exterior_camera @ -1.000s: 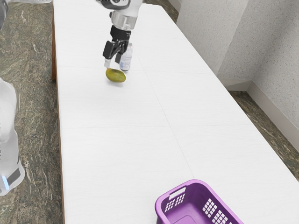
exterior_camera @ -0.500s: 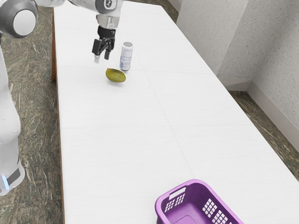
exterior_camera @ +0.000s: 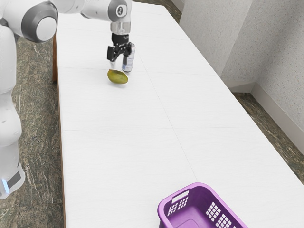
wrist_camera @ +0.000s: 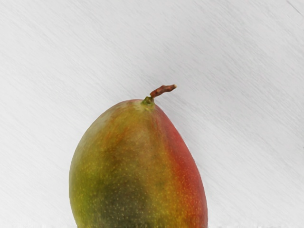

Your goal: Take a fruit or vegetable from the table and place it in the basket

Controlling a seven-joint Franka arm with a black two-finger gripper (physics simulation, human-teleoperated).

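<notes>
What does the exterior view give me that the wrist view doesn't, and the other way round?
Exterior view: the arm, the hand with its fingers apart, the can standing partly behind it, and the purple basket, cut off by the picture's lower edge.

Wrist view: the mango's red side and its pale speckles.

Both: the mango and the white tabletop it lies on.

Mango [wrist_camera: 137,166] with green, yellow and red skin, short brown stem [wrist_camera: 163,90], pale streaked tabletop [wrist_camera: 247,142]
</notes>
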